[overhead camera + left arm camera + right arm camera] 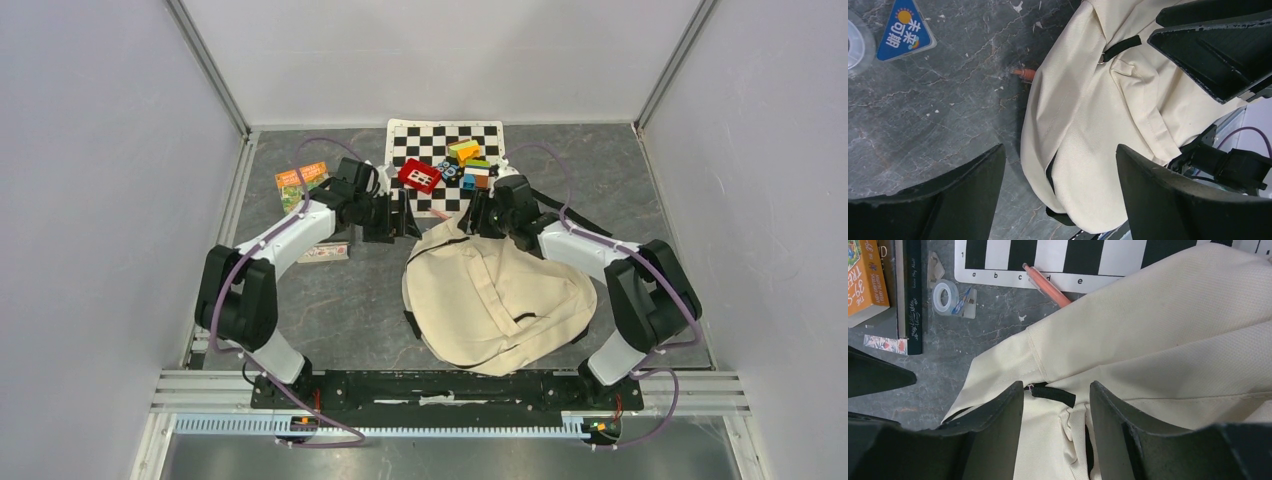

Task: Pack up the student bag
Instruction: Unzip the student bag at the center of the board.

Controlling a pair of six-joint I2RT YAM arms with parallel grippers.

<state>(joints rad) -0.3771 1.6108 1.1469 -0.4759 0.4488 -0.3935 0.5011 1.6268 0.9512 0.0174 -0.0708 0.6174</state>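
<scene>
**Student bag** (500,300): cream fabric with black trim, lying slumped on the bench right of centre, between the two arms. Its narrow far end overlaps the near edge of the chessboard mat (445,150), and its broad end reaches toward the bench's near edge. Long axis: far to near, slanting somewhat rightward

**Right end effector** (1057,390): directly over the bag's far end. The jaws are partly apart and straddle a short black tab (1055,395) at a seam. A sliver of gap shows on either side, so nothing is grasped. The tab runs across the gap from finger to finger, so closing would probably pinch it end-on

**Left end effector** (1059,150): released, spread wide, empty. It sits just beside the bag's far-left edge, with the bag to its right

**Nearer arm, judged:** right

**Loose stock, all outside the bag:**
- orange pen (1048,285), one end hidden under the fabric
- tape roll (945,292)
- books (878,285) toward the far-left
- coloured blocks (470,160) and a red piece (419,175) on the mat

**Packing, judged:** barely begun
</scene>
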